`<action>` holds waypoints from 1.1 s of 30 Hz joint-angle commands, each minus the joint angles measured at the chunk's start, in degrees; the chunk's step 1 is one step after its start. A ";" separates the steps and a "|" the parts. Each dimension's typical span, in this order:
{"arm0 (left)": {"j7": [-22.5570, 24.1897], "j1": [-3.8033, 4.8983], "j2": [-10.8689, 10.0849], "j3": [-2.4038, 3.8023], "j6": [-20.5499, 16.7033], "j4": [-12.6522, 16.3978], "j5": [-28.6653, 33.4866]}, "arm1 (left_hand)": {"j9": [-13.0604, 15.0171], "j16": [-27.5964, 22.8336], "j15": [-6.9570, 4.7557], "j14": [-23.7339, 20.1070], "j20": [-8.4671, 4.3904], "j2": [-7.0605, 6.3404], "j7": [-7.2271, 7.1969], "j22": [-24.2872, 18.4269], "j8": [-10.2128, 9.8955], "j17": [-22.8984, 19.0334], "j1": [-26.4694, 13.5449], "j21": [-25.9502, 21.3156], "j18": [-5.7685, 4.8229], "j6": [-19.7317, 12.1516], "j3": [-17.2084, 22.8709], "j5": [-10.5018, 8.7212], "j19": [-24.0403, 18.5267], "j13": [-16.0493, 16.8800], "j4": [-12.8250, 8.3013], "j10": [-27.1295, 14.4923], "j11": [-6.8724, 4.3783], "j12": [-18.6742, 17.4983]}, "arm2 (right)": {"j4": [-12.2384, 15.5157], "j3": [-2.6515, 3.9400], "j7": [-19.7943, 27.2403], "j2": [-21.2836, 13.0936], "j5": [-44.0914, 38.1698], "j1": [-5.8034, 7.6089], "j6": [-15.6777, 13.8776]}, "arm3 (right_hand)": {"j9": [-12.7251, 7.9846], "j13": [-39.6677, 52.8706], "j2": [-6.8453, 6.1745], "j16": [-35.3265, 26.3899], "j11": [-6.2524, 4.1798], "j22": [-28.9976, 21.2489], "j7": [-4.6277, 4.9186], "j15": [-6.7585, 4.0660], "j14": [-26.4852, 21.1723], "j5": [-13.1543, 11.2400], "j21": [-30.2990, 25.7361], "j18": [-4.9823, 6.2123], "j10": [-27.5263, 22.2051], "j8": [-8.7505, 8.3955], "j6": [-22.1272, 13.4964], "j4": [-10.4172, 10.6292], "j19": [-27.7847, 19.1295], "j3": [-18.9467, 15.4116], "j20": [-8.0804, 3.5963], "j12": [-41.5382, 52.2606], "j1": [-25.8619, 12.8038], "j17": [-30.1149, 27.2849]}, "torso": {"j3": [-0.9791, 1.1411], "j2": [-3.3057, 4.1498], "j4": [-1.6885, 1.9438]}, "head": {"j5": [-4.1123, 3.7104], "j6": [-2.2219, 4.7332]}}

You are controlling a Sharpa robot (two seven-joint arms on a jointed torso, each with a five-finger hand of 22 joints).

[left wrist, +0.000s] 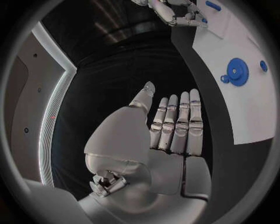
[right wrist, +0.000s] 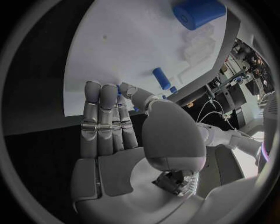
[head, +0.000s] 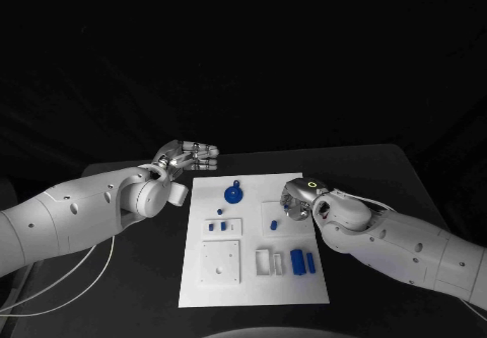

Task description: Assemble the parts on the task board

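Fingers [left wrist: 175, 126] of the left hand [head: 188, 156] lie straight and side by side, thumb set a little apart, holding nothing; the hand hovers over the dark surface [head: 132, 282] off the far left corner of the task board [head: 254, 296], clear of it. In the left wrist view the nearest thing on the board is a blue gear [left wrist: 237, 71] with a small tab at its rim, and a little blue round part [left wrist: 263, 66] lies just beside it.

The right hand [head: 300, 203] rests at the right edge of the board, near its far end, its fingers [right wrist: 100, 114] extended together toward the white plate. Whether something small sits between thumb and fingertips I cannot tell; a trace of blue shows there in the right wrist view, too hidden to name. Just ahead of those fingers a blue peg [right wrist: 161, 78] lies on the board, and farther off a larger blue cylinder [right wrist: 198, 12] lies beside clear recessed fixtures [right wrist: 198, 44].

From the head view, the gear [head: 233, 193] sits near the board's far middle, a blue peg [head: 274, 225] lies on a raised white block just left of the right hand, two small blue pieces [head: 216, 227] stand in a white holder at the left, and a blue block [head: 298, 261] stands in the near right, beside a white slotted frame [head: 269, 261]. A square white plate with holes [head: 222, 262] occupies the near left. White cables [head: 61, 282] trail across the surface under the left arm.
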 commanded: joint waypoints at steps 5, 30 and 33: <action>0.34 0.10 0.21 0.06 1.44 -0.03 -0.47 | 0.07 0.02 -0.06 -0.37 0.04 0.42 -0.03 -0.04 0.21 0.02 0.02 -0.08 -0.68 -0.20 0.14 0.09 -0.53 -0.02 -0.10 -0.32 -0.12 0.01 | -0.39 -0.47 -0.46 0.05 -0.79 -0.32 1.83 | 0.29 0.27 0.76 -0.28 -0.66 1.26 -0.38 -0.58 -0.17 -1.94 0.21 0.49 2.92 -0.02 1.54 -0.47 -0.13 0.75 -0.41 0.47 1.49 -0.02 | 0.01 0.02 -0.01 | -0.12 0.03; 0.31 0.43 0.41 0.06 2.53 -0.91 -1.96 | 0.07 0.01 0.09 -0.59 0.14 0.98 -0.04 -0.07 0.20 0.01 -0.61 -0.14 -0.77 -0.25 -0.09 -0.48 -0.86 -0.02 0.91 -0.49 -0.06 0.02 | -0.83 -0.72 0.00 0.70 -0.89 -0.34 -1.84 | 1.69 0.42 2.59 -1.47 -1.82 1.15 -1.37 -1.53 1.37 -5.79 1.90 -0.65 6.66 -0.07 5.02 -1.42 -0.02 3.03 -1.72 0.41 1.77 0.47 | -0.03 0.01 0.00 | -0.44 0.43; 0.22 0.43 0.39 0.06 2.56 -0.98 -2.03 | 0.06 0.00 0.14 -0.65 0.17 0.97 0.00 -0.07 0.18 0.01 -0.68 -0.12 -0.78 -0.35 -0.17 -0.50 -0.91 -0.02 1.11 -0.61 -0.01 0.01 | -0.63 -0.71 0.05 0.60 -0.67 -0.36 -2.14 | 1.77 0.43 2.53 -1.55 -1.84 1.15 -1.39 -1.53 1.44 -5.77 1.95 -0.64 6.72 -0.06 5.07 -1.43 0.00 3.18 -1.74 0.42 1.70 0.50 | -0.01 0.04 0.02 | -0.41 0.46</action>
